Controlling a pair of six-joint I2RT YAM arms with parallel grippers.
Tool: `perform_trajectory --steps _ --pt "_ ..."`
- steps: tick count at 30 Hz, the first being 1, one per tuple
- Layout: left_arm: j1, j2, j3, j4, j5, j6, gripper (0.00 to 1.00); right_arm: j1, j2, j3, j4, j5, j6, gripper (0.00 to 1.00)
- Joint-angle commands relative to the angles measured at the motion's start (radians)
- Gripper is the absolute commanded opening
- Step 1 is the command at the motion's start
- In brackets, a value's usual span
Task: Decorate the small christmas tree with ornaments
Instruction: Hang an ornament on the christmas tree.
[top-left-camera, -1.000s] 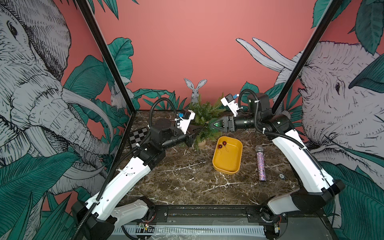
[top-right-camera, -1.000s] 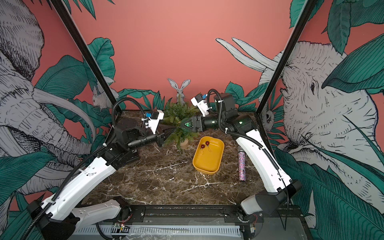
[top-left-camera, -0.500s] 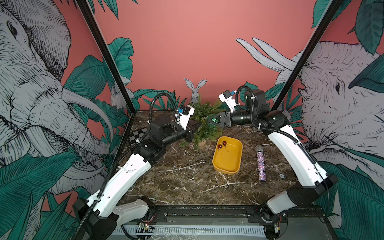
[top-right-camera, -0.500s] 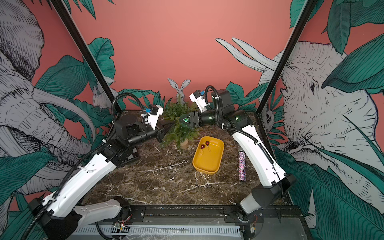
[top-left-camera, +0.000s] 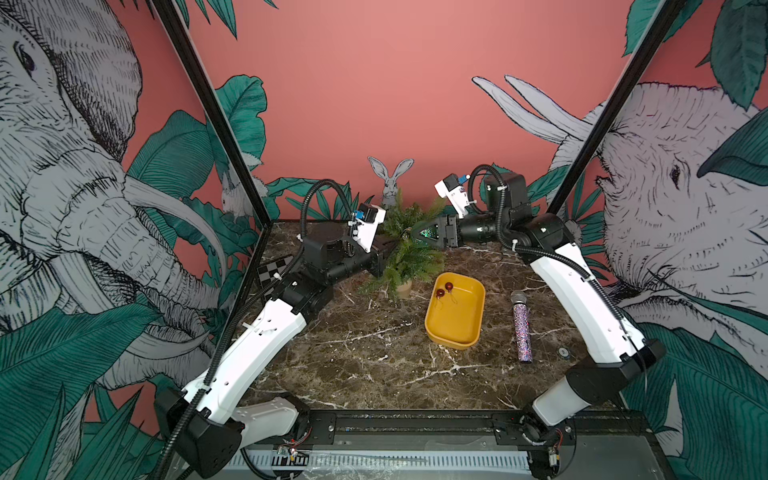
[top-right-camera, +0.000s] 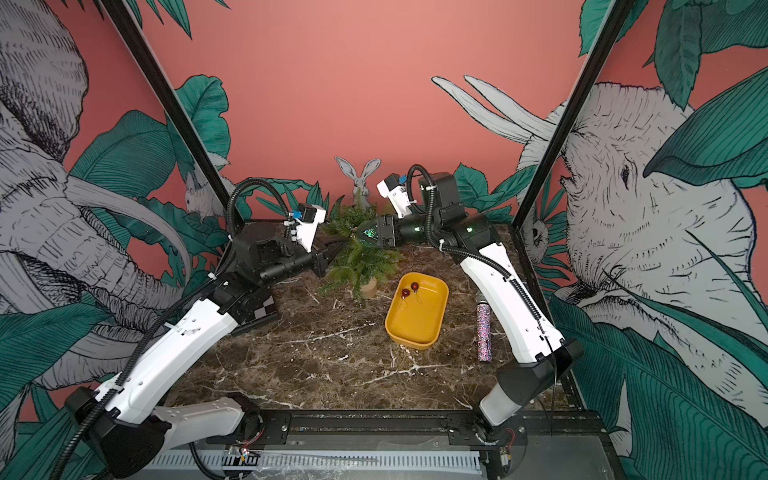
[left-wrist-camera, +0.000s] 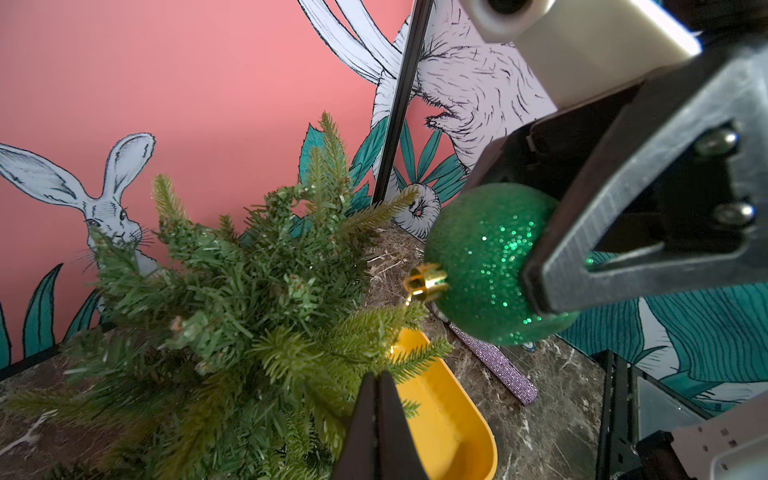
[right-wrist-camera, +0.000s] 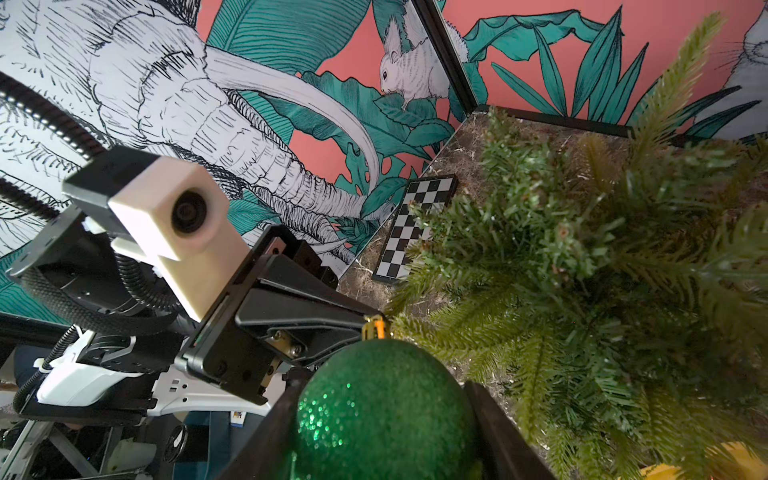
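The small christmas tree (top-left-camera: 409, 253) (top-right-camera: 361, 257) stands in a tan pot near the back wall. My right gripper (top-left-camera: 415, 232) (right-wrist-camera: 384, 380) is shut on the glittery green ball (left-wrist-camera: 486, 266) (top-right-camera: 368, 233), held level at the tree's upper branches with its gold cap (left-wrist-camera: 426, 284) facing the tree. My left gripper (left-wrist-camera: 378, 376) (top-right-camera: 338, 245) is shut among the branches on the tree's other side. The ball's thin gold string runs from the cap toward its tips. Two small red balls (top-left-camera: 449, 286) (top-left-camera: 439, 293) lie in the yellow tray (top-left-camera: 453, 343).
A glittery purple-silver stick (top-left-camera: 520, 328) lies right of the tray, a small round disc (top-left-camera: 563, 352) beyond it. A checkerboard card (top-left-camera: 274, 268) leans at the left wall behind my left arm. Painted walls close in on three sides.
Both arms moved a little toward the back wall at the tree. The green ball went a little toward the back wall too, staying level by the branches. Both grips stayed the same.
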Motion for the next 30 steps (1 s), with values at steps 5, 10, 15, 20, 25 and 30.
perform_trajectory --steps 5,10,15,20,25,30 --pt "0.004 0.001 0.039 0.025 0.047 -0.013 0.0 0.0 -0.014 0.0 0.005 -0.007 -0.006 0.45" --pt "0.005 0.002 0.035 0.028 0.056 -0.019 0.0 0.0 -0.022 -0.017 0.006 -0.012 -0.008 0.44" --pt "0.005 0.002 0.034 0.028 0.059 -0.025 0.0 0.0 -0.03 -0.036 0.005 -0.016 -0.013 0.45" --pt "0.005 0.004 0.036 0.031 0.042 -0.028 0.0 0.001 -0.033 -0.039 0.013 0.016 -0.013 0.45" --pt "0.006 0.012 0.046 0.029 0.033 -0.029 0.0 -0.001 -0.028 -0.034 0.033 0.029 -0.002 0.44" --pt "0.012 0.025 0.061 0.028 0.026 -0.03 0.0 -0.006 -0.018 -0.03 0.046 0.029 0.009 0.44"
